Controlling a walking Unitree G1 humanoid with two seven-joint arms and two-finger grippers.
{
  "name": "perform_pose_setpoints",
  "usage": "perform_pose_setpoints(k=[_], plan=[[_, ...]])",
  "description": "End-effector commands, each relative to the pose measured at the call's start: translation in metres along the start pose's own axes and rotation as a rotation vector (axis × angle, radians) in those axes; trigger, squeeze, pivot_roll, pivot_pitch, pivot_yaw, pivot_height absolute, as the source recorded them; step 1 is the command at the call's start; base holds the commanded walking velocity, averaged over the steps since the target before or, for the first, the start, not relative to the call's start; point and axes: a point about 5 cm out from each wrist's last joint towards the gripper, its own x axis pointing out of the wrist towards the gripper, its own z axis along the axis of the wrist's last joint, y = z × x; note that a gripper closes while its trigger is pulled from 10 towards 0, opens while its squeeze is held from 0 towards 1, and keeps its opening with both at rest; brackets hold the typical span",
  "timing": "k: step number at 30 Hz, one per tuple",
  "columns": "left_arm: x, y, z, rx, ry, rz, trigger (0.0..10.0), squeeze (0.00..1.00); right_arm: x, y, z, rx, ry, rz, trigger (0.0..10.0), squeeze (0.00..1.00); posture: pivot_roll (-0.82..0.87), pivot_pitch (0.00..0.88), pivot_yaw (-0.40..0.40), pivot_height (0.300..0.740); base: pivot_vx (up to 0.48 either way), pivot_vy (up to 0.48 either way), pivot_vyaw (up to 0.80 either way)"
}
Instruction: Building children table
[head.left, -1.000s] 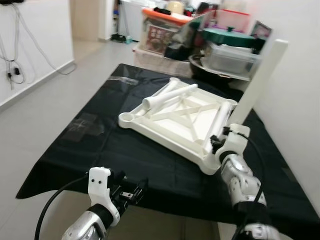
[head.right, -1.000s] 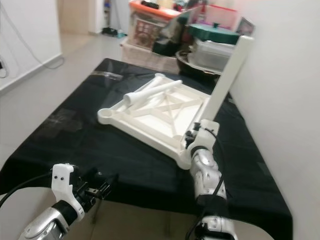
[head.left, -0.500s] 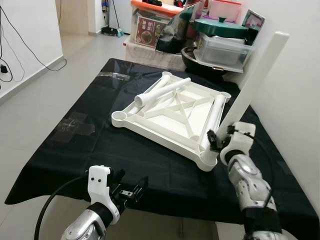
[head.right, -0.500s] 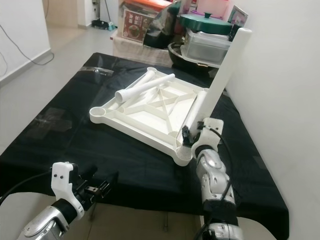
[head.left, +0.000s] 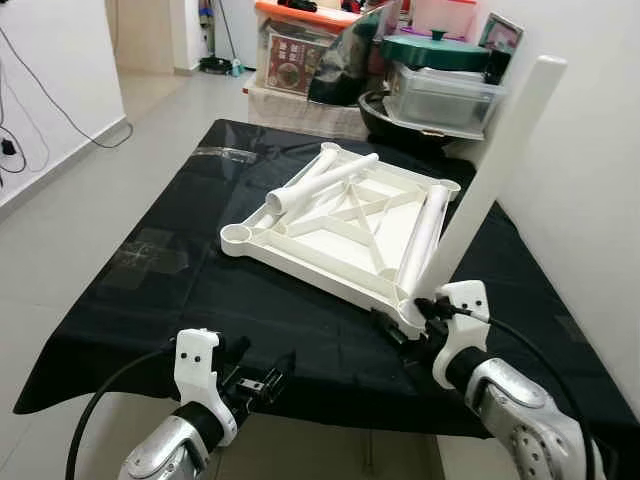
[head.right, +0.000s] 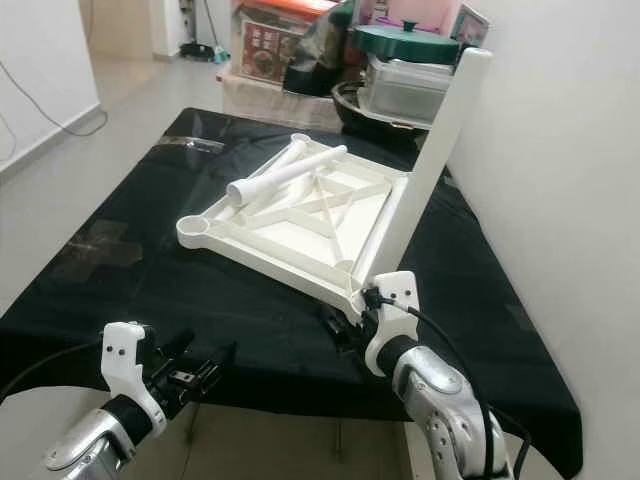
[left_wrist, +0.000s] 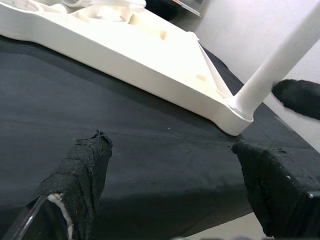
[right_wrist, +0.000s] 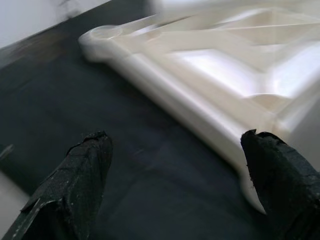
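A white children's table top (head.left: 310, 268) lies upside down on a black cloth (head.left: 190, 290). One white leg (head.left: 495, 160) stands in its near right corner socket, leaning away to the right. Another loose leg (head.left: 425, 232) lies along the right side of the frame, and two more (head.left: 320, 182) lie across its far left part. My right gripper (head.left: 395, 328) is open just in front of that near right corner, low over the cloth, holding nothing; its wrist view shows the corner (right_wrist: 250, 150) between the fingers. My left gripper (head.left: 268, 378) hangs open at the cloth's front edge.
Stacked storage boxes, one with a green lid (head.left: 445, 50) and one with an orange lid (head.left: 310, 18), crowd the far end of the table. A white wall (head.left: 600, 160) runs close along the right. Tiled floor (head.left: 70, 220) lies to the left.
My right gripper has drawn back from the base of the upright leg to just before the corner. The leg stays standing in its socket. The camera shifted slightly.
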Motion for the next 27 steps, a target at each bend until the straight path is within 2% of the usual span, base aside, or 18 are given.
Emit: perform_pose_setpoints(k=[1, 4, 5, 6, 7, 8, 9, 10, 11, 14, 15, 18, 19, 21, 23, 25, 26, 27], plan=[[0.002, -0.002, -0.004, -0.014, 0.017, -0.014, 10.0, 0.00, 0.001, 0.003, 0.000, -0.024, 0.009, 0.070, 10.0, 1.00, 0.07, 0.000, -0.151, 0.740, 0.000, 0.000, 0.00], [0.003, -0.003, -0.004, -0.010, 0.016, -0.016, 10.0, 0.00, 0.018, 0.004, 0.007, -0.035, -0.020, 0.074, 10.0, 1.00, 0.10, 0.000, -0.164, 0.740, 0.000, 0.000, 0.00], [0.003, -0.003, -0.004, -0.010, 0.016, -0.016, 10.0, 0.00, 0.018, 0.004, 0.007, -0.035, -0.020, 0.074, 10.0, 1.00, 0.10, 0.000, -0.164, 0.740, 0.000, 0.000, 0.00], [0.003, -0.004, -0.004, -0.006, 0.014, -0.015, 10.0, 0.00, 0.033, 0.006, 0.013, -0.017, -0.053, 0.042, 10.0, 1.00, 0.11, 0.000, -0.172, 0.740, 0.000, 0.000, 0.00], [0.003, -0.004, -0.004, -0.006, 0.014, -0.015, 10.0, 0.00, 0.033, 0.006, 0.013, -0.017, -0.053, 0.042, 10.0, 1.00, 0.11, 0.000, -0.172, 0.740, 0.000, 0.000, 0.00], [0.003, -0.004, -0.004, -0.001, 0.012, -0.012, 10.0, 0.00, 0.045, 0.010, 0.019, 0.011, -0.071, 0.016, 10.0, 1.00, 0.12, 0.000, -0.181, 0.740, 0.000, 0.000, 0.00], [0.003, -0.004, -0.004, -0.001, 0.012, -0.012, 10.0, 0.00, 0.045, 0.010, 0.019, 0.011, -0.071, 0.016, 10.0, 1.00, 0.12, 0.000, -0.181, 0.740, 0.000, 0.000, 0.00], [0.003, -0.004, -0.003, 0.004, 0.008, -0.009, 10.0, 0.00, 0.057, 0.013, 0.026, 0.032, -0.099, -0.027, 10.0, 0.33, 0.13, 0.000, -0.185, 0.740, 0.000, 0.000, 0.00], [0.003, -0.003, -0.002, 0.007, 0.006, -0.008, 10.0, 0.00, 0.067, 0.016, 0.033, 0.073, -0.119, -0.060, 10.0, 0.00, 0.13, 0.000, -0.186, 0.740, 0.000, 0.000, 0.00], [0.002, -0.003, -0.002, 0.008, 0.006, -0.007, 10.0, 0.00, 0.074, 0.018, 0.038, 0.104, -0.132, -0.099, 10.0, 0.00, 0.13, 0.000, -0.185, 0.740, 0.000, 0.000, 0.00], [0.002, -0.003, -0.002, 0.009, 0.007, -0.007, 10.0, 0.00, 0.080, 0.017, 0.041, 0.146, -0.139, -0.177, 10.0, 0.00, 0.13, 0.000, -0.184, 0.740, 0.000, 0.000, 0.00], [0.002, -0.003, -0.002, 0.009, 0.007, -0.007, 10.0, 0.00, 0.080, 0.017, 0.041, 0.146, -0.139, -0.177, 10.0, 0.00, 0.13, 0.000, -0.184, 0.740, 0.000, 0.000, 0.00], [0.002, -0.003, -0.002, 0.011, 0.009, -0.010, 10.0, 0.00, 0.086, 0.014, 0.042, 0.193, -0.135, -0.274, 10.0, 0.00, 0.14, 0.000, -0.180, 0.740, 0.000, 0.000, 0.00], [0.002, -0.004, -0.002, 0.010, 0.012, -0.014, 10.0, 0.00, 0.086, -0.010, 0.044, 0.237, -0.160, -0.629, 10.0, 0.00, 0.15, 0.000, -0.183, 0.740, 0.000, 0.000, 0.00], [0.002, -0.004, -0.002, 0.010, 0.012, -0.014, 10.0, 0.00, 0.086, -0.010, 0.044, 0.237, -0.160, -0.629, 10.0, 0.00, 0.15, 0.000, -0.183, 0.740, 0.000, 0.000, 0.00], [0.002, -0.004, -0.002, 0.011, 0.013, -0.014, 10.0, 0.00, 0.079, -0.031, 0.045, 0.233, -0.178, -0.837, 10.0, 0.00, 0.15, 0.000, -0.186, 0.740, 0.000, 0.000, 0.00], [0.002, -0.004, -0.002, 0.011, 0.013, -0.014, 10.0, 0.00, 0.079, -0.031, 0.045, 0.233, -0.178, -0.837, 10.0, 0.00, 0.15, 0.000, -0.186, 0.740, 0.000, 0.000, 0.00], [0.002, -0.004, -0.002, 0.012, 0.012, -0.013, 10.0, 0.00, 0.074, -0.042, 0.047, 0.206, -0.195, -0.908, 10.0, 0.00, 0.15, 0.000, -0.186, 0.740, 0.000, 0.000, 0.00]])
